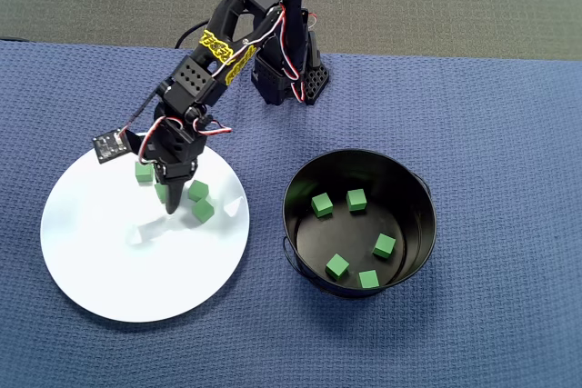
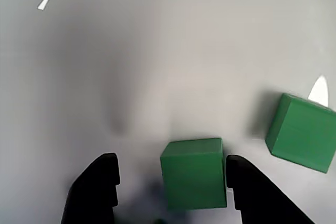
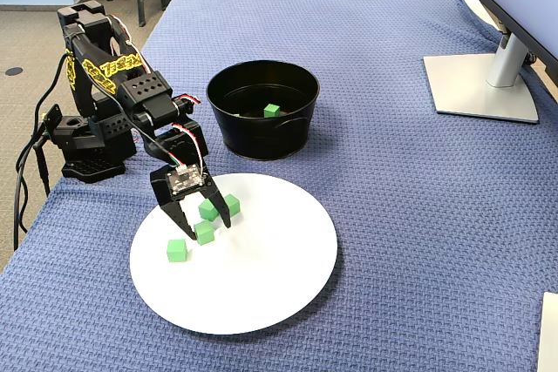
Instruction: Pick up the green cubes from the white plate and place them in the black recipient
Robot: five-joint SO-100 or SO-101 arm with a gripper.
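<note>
Several green cubes lie on the white plate (image 1: 118,270), also seen in the fixed view (image 3: 261,276). My gripper (image 1: 171,204) is low over the plate, open, and straddles one cube (image 2: 193,174), which sits close to the right finger (image 2: 252,192) in the wrist view and apart from the left finger (image 2: 97,190). The same cube shows in the fixed view (image 3: 205,233). Another cube (image 2: 302,132) lies to the right of it. Two cubes (image 1: 197,190) (image 1: 203,210) lie right of the gripper and one (image 1: 144,171) lies left. The black pot (image 1: 300,179) holds several cubes (image 1: 322,204).
The arm's base (image 1: 291,79) stands at the cloth's top edge in the overhead view. A grey monitor foot (image 3: 479,84) stands at the far right in the fixed view. A blue woven cloth (image 3: 392,215) covers the table; its left edge lies near the base (image 3: 83,163).
</note>
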